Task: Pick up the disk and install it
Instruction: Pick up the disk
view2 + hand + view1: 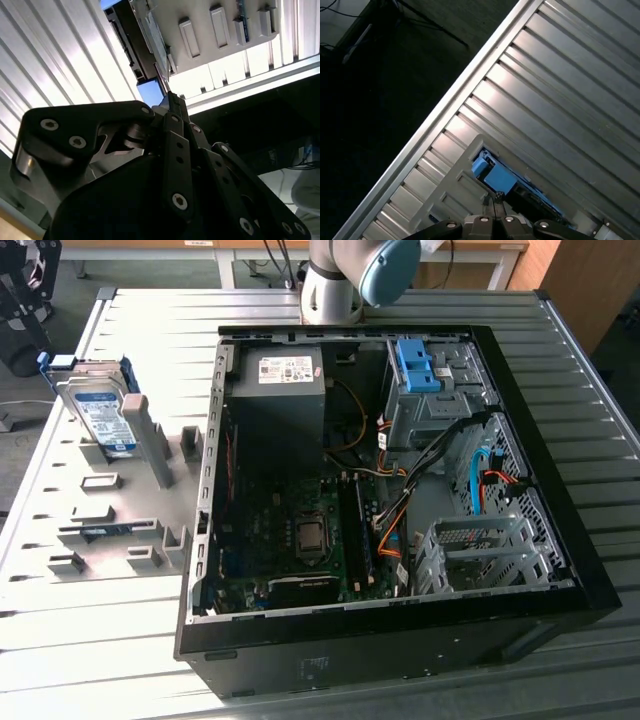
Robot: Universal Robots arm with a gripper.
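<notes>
Silver-grey in its blue frame, the disk [100,412] leans on edge in the grey holder rack [120,530] at the exterior view's far left, untouched; in both wrist views the gripper [495,196] hangs apart from it, jaws drawn together on nothing. Toward the exterior view's right lies the open computer case [590,580], loose cables [445,455] crossing beside its far drive cage [440,405]. Closed jaws would likely strike the tilted disk rather than straddle it, and those cables could snag it.

We log: counter [100,660] ribbed bright metal | disk [100,410] grey metal, blue plastic frame, paper label | gripper [170,97] matt black.
</notes>
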